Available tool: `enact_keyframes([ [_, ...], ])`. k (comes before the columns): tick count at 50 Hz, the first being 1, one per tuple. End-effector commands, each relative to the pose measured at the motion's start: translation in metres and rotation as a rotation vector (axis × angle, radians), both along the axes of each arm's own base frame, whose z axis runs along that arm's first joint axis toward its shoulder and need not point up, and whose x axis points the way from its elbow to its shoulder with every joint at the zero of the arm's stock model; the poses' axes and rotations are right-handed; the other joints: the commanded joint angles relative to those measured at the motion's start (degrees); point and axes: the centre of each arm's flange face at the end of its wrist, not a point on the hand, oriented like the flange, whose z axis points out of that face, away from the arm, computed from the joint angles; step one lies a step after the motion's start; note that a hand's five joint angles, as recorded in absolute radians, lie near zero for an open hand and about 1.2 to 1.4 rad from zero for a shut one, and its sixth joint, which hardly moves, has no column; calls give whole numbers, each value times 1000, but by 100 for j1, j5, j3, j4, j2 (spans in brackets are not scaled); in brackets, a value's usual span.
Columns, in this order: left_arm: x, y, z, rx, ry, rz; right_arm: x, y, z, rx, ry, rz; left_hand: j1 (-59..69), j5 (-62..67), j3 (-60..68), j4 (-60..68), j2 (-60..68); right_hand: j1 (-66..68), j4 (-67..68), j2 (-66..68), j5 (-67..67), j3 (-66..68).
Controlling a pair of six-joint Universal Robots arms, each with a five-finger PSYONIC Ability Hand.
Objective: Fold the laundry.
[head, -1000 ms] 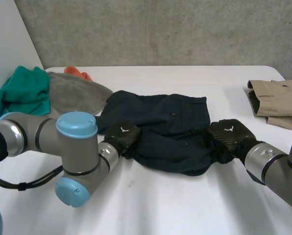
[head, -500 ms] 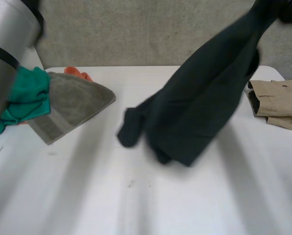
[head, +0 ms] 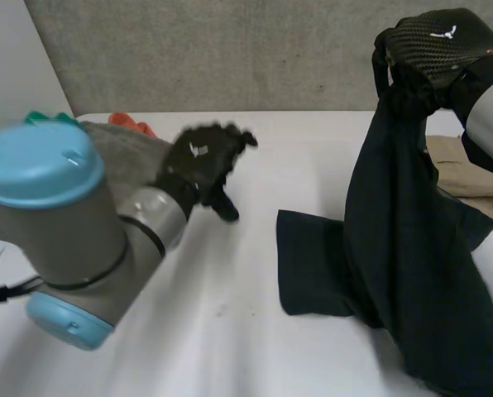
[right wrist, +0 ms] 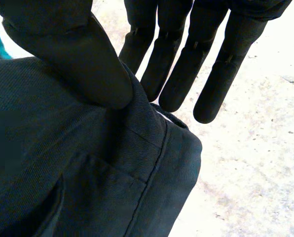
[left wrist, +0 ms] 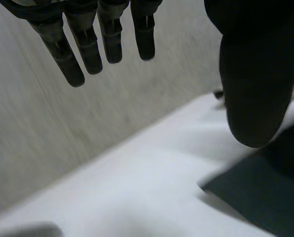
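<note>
A dark navy garment (head: pixel 404 248) hangs from my right hand (head: pixel 433 45), which is raised high at the right. Its lower part trails onto the white table (head: pixel 255 347). In the right wrist view my right hand (right wrist: pixel 78 59) pinches the garment's (right wrist: pixel 63 163) seamed edge between thumb and straight fingers. My left hand (head: pixel 198 165) hovers above the table's left middle, open, clear of the cloth. In the left wrist view its fingers (left wrist: pixel 88 44) are straight and hold nothing, and the garment's flat part (left wrist: pixel 265 192) lies on the table beyond them.
At the back left lie a grey towel (head: pixel 122 142), an orange cloth (head: pixel 131 124) and a bit of green cloth (head: pixel 40 118). A folded tan garment (head: pixel 470 178) sits at the right edge behind the hanging cloth. A grey wall backs the table.
The garment went from flat on the table to hanging from my raised right hand. My left hand let go of it, opened and now hovers over the left of the table.
</note>
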Motion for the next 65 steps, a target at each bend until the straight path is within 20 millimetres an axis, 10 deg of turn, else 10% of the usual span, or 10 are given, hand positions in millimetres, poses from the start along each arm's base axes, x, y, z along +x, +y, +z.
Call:
enact_keyframes([
  [1,-10,-5,-58,177,-23,-39,11,17,2,-4,-2,51,-483,-337,-420,-408,-405,1638,1137,1244,1181,1193],
  [21,-86,46,-112,271,-22,-367,14,67,52,-145,-88,131,-366,-220,-303,-291,-288,1638,1137,1244,1181,1193],
  [25,-97,52,-118,280,-16,-387,13,67,55,-155,-93,119,1109,1256,1172,1185,1187,1638,1137,1244,1181,1193],
  [29,-97,50,-115,283,0,-378,10,63,52,-151,-85,94,6152,6299,6215,6228,6230,1638,1137,1244,1181,1193],
  [35,-77,15,-64,148,45,-198,10,61,42,-136,-46,88,6159,6305,6222,6234,6237,1638,1137,1244,1181,1193],
  [44,-7,-64,6,-139,-50,30,-8,44,-19,-24,170,5,6159,6305,6222,6234,6237,1638,1137,1244,1181,1193],
  [59,-26,-131,-58,-293,-219,-41,4,10,-153,271,169,-14,6159,6305,6222,6234,6237,1638,1137,1244,1181,1193],
  [63,-35,-129,-62,-331,-198,-38,5,-2,-176,307,188,-58,-841,-695,-778,-766,-763,1638,1137,1244,1181,1193],
  [65,-37,-124,-65,-323,-197,-38,5,-5,-178,305,196,-79,-603,-456,-540,-527,-525,1638,1137,1244,1181,1193],
])
